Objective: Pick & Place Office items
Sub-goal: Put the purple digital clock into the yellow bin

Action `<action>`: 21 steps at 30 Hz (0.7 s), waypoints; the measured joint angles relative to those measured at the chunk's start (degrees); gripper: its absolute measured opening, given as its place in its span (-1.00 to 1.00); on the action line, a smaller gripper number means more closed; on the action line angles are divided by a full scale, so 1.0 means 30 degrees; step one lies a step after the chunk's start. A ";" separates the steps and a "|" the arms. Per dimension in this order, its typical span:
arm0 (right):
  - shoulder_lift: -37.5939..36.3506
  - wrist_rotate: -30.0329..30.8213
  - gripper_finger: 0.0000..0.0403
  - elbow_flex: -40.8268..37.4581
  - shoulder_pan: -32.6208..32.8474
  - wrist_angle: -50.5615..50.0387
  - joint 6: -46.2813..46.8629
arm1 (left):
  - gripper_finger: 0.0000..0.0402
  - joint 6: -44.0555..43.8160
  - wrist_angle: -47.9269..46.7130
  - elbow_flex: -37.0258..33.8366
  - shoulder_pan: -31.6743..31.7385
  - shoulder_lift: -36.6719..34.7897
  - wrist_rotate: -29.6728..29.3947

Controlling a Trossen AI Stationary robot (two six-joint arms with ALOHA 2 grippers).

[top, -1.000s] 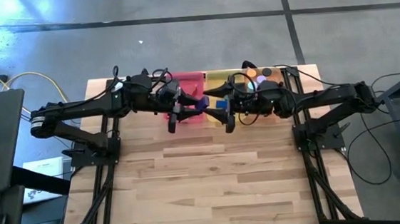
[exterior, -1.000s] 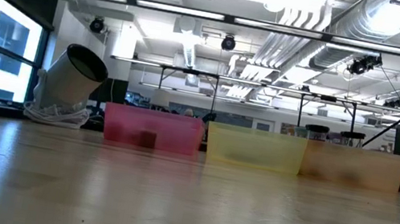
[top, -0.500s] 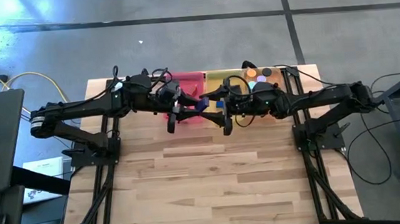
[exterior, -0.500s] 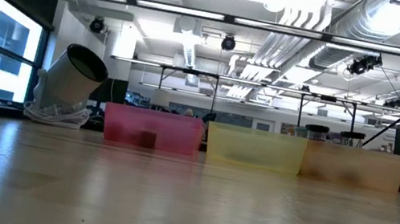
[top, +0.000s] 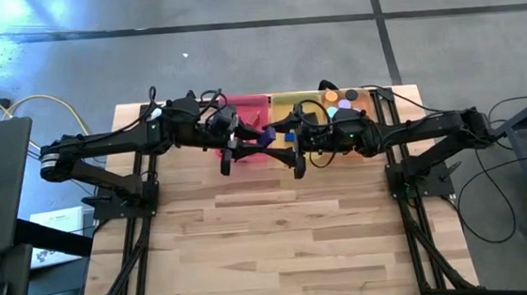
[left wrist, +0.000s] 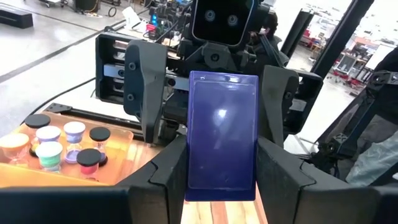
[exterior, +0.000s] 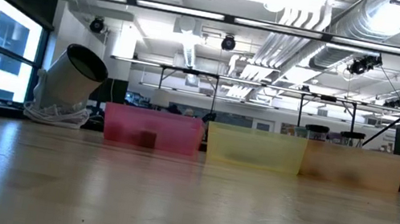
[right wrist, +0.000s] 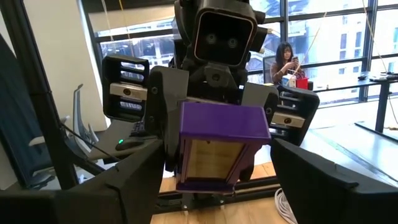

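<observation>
A purple-blue rectangular block (left wrist: 222, 130), hollow on the side seen in the right wrist view (right wrist: 219, 149), hangs in the air over the table's far middle (top: 267, 136). My left gripper (left wrist: 221, 183) comes in level from the table's left and is shut on it. My right gripper (right wrist: 217, 180) faces it from the right, open. Its fingers (left wrist: 146, 84) stand on either side of the block's far end, and I see a gap on at least one side. More office items, small cylinders and discs (left wrist: 62, 146), sit in the orange tray (top: 346, 99). My left gripper pinches the block's two long sides (left wrist: 186, 177) between its two fingers. The fingers point level, coming from the table's left, and lie along the block. The block is lifted clear of the table and trays and sticks out level toward my right gripper.
Three translucent trays stand in a row along the far edge: pink (exterior: 152, 130), yellow (exterior: 255, 150) and orange (exterior: 354, 166). A round silver-and-white object (exterior: 71, 78) sits at the far left. A person (right wrist: 286, 59) is in the room beyond.
</observation>
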 joint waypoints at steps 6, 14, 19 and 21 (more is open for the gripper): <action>0.0000 0.0055 0.40 -0.0015 0.0000 0.0044 0.0000 | -0.30 -0.0291 -0.0014 0.0007 0.0000 0.0138 0.0036; -0.0015 0.0072 0.40 -0.0022 -0.0007 0.0211 0.0007 | -0.30 -0.0320 -0.0014 0.0014 0.0000 0.0328 0.0073; -0.0015 0.0044 0.33 -0.0022 0.0000 0.0195 0.0013 | -0.30 -0.0423 -0.0012 0.0007 0.0000 0.0328 0.0066; -0.0015 0.0012 0.25 -0.0022 0.0000 0.0197 0.0010 | -0.30 -0.0423 -0.0015 0.0008 0.0000 0.0328 0.0009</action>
